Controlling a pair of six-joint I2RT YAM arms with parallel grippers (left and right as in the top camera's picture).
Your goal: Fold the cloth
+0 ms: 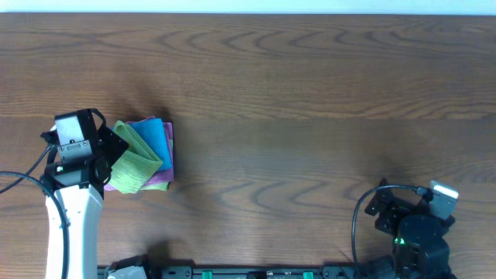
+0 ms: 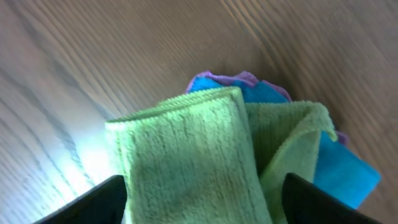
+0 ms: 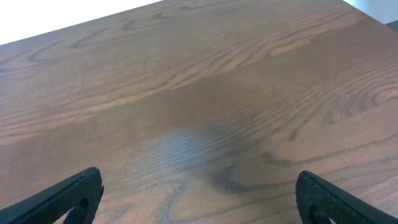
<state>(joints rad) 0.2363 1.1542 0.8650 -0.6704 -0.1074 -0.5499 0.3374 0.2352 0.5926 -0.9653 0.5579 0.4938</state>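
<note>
A small stack of folded cloths lies at the left of the table: a green cloth on top, a blue cloth under it, then a purple cloth, and another green cloth at the bottom. In the left wrist view the green cloth fills the middle, with blue and purple edges behind it. My left gripper is open, its fingers spread on either side of the green cloth, right over it. My right gripper is open and empty, parked at the front right.
The brown wooden table stretches bare to the right of the stack and to the far edge. My right arm's base and cables sit at the front right corner. A black rail runs along the front edge.
</note>
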